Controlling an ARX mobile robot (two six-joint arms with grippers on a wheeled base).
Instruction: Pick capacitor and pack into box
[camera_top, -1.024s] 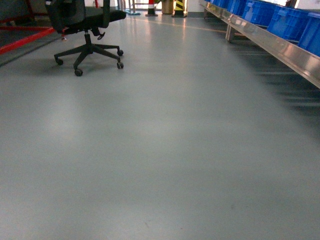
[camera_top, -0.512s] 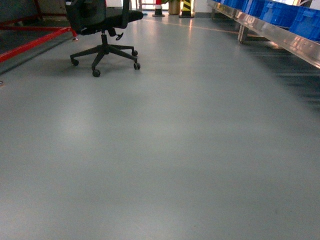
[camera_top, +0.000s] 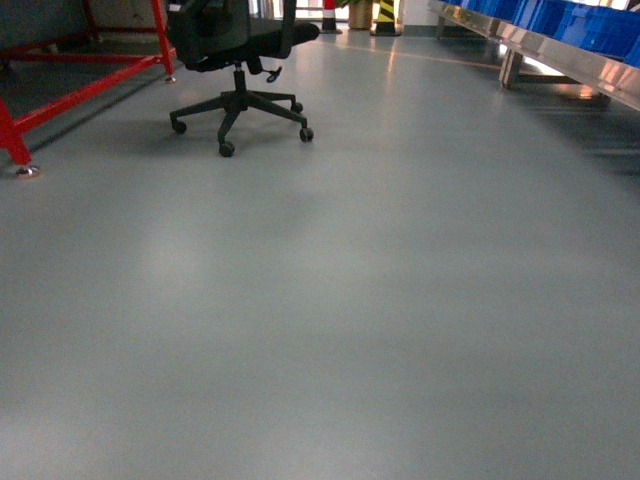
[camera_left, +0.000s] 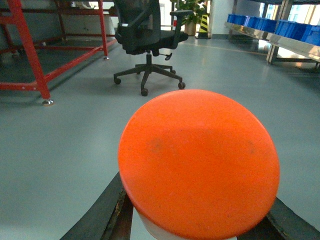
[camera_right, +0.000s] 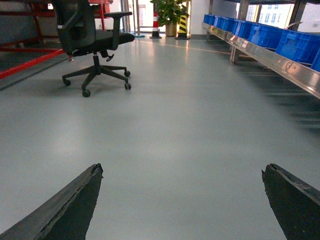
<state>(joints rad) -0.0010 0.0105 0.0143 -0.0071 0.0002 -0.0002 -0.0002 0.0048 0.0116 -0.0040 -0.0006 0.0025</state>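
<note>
A capacitor (camera_left: 200, 160) with a round orange end face and a white body fills the left wrist view. My left gripper (camera_left: 197, 192) is shut on it, one dark finger (camera_left: 107, 210) on each side of the white body. In the right wrist view my right gripper (camera_right: 182, 167) hovers open over bare grey floor, nothing between its fingers (camera_right: 75, 205). The box is out of view. Neither gripper shows in the head view.
A black wheeled office chair (camera_top: 240, 40) stands ahead to the left, beside a red metal frame (camera_top: 90, 85) with a foot on the floor. On the right runs a long steel bench (camera_right: 280, 62) carrying blue bins (camera_right: 280, 37). Grey floor (camera_top: 350, 300) lies ahead.
The head view has swung left: the chair has shifted rightward in view, the red frame has come in at the left, and the bench with blue bins has slid toward the right edge.
</note>
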